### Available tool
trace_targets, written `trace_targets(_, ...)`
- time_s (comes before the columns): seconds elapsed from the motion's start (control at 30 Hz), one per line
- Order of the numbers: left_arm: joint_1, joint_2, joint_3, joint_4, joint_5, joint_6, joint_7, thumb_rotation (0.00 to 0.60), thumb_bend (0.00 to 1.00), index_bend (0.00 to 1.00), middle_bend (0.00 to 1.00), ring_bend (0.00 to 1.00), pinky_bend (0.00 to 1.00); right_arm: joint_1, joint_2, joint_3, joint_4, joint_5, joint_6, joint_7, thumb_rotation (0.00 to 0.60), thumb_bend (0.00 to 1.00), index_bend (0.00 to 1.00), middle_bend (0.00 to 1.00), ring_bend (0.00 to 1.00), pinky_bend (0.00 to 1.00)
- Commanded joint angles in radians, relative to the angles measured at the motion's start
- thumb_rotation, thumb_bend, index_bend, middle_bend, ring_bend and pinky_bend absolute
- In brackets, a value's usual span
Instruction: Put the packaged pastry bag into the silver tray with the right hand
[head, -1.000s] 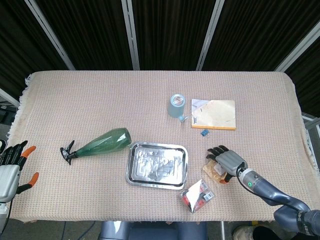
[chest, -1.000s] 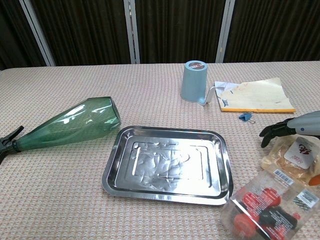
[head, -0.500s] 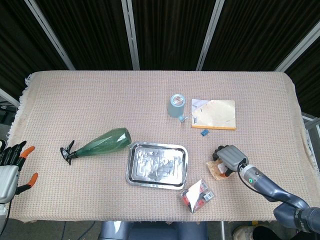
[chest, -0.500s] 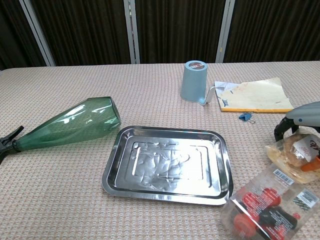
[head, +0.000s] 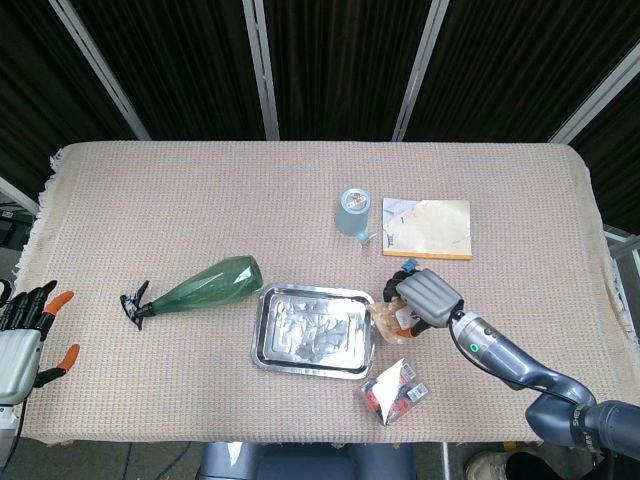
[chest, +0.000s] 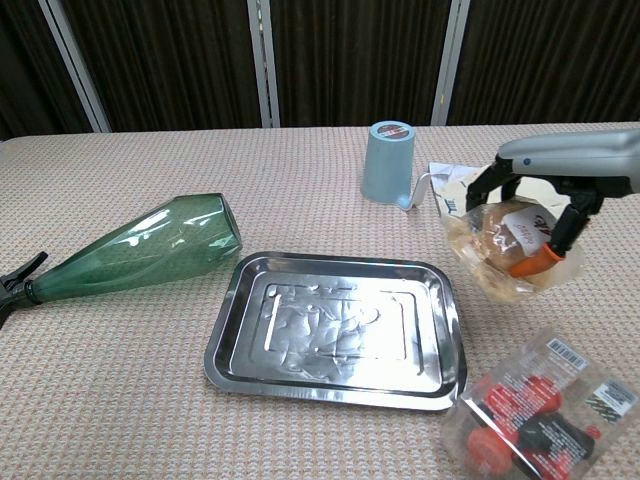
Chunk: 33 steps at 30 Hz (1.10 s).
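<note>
My right hand (head: 424, 297) (chest: 560, 175) grips the clear pastry bag (chest: 505, 248) (head: 388, 320) from above and holds it in the air, just past the right edge of the silver tray (head: 270, 345) (chest: 228, 340). Nothing lies in the tray, which sits at the table's front middle. Far off at the front left corner, my left hand (head: 22, 335) hovers with its fingers apart and holds nothing.
A clear packet of red items (head: 397, 390) (chest: 540, 415) lies in front of the tray's right corner. A green bottle (head: 195, 285) (chest: 140, 248) lies left of the tray. Behind the tray stand a blue cup (head: 353, 212) (chest: 388, 162), a notebook (head: 428, 228) and a small blue clip (chest: 489, 233).
My right hand closed on the pastry bag, lifted it off the cloth and carried it left toward the tray's right edge. The left hand stayed put.
</note>
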<state>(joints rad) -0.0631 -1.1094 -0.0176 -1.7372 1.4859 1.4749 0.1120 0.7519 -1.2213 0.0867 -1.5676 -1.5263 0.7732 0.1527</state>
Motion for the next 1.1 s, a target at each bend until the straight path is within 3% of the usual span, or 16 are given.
trace_targets(0.03,0.0,0.0,0.0,0.002,-0.002,-0.001,-0.002,0.6,0.34,0.14,0.0,0.0,0.0,0.022,-0.024,0.017,-0.007,0.011,-0.008,0.013,0.6,0.2,0.55,0.38,0.26,0.37)
trace_targets(0.13,0.004,-0.001,0.001,0.012,-0.011,-0.003,-0.01,0.6,0.34,0.14,0.0,0.0,0.0,0.071,-0.079,0.048,-0.004,0.032,-0.042,0.013,0.6,0.2,0.54,0.38,0.26,0.37)
trace_targets(0.43,0.004,-0.007,0.001,0.024,-0.02,-0.009,-0.02,0.6,0.34,0.14,0.0,0.0,0.0,0.128,-0.165,0.065,0.008,0.078,-0.082,-0.009,0.6,0.19,0.49,0.35,0.23,0.37)
trace_targets(0.47,0.004,-0.007,0.001,0.025,-0.02,-0.008,-0.02,0.6,0.34,0.14,0.0,0.0,0.0,0.133,-0.174,0.066,0.014,0.088,-0.086,-0.018,0.6,0.19,0.46,0.33,0.21,0.36)
trace_targets(0.6,0.006,-0.005,0.0,0.029,-0.026,-0.009,-0.025,0.6,0.34,0.14,0.0,0.0,0.0,0.15,-0.186,0.067,0.015,0.139,-0.115,-0.066,0.6,0.19,0.09,0.07,0.02,0.14)
trace_targets(0.67,0.007,-0.005,0.0,0.03,-0.028,-0.009,-0.026,0.6,0.34,0.14,0.0,0.0,0.0,0.152,-0.175,0.069,0.004,0.164,-0.12,-0.084,0.6,0.17,0.01,0.01,0.0,0.04)
trace_targets(0.73,0.007,-0.004,0.001,0.031,-0.026,-0.008,-0.027,0.6,0.34,0.14,0.0,0.0,0.0,0.147,-0.159,0.075,-0.012,0.183,-0.107,-0.094,0.6,0.16,0.0,0.0,0.0,0.0)
trace_targets(1.03,0.003,-0.003,-0.003,0.02,-0.011,-0.002,-0.022,0.6,0.34,0.14,0.0,0.0,0.0,0.067,0.003,0.076,-0.107,0.196,0.023,-0.14,0.6,0.15,0.0,0.0,0.0,0.0)
trace_targets(1.1,0.002,-0.002,-0.005,0.017,-0.01,0.0,-0.022,0.6,0.34,0.14,0.0,0.0,0.0,0.042,0.031,0.073,-0.118,0.194,0.059,-0.143,0.6,0.15,0.05,0.01,0.0,0.02)
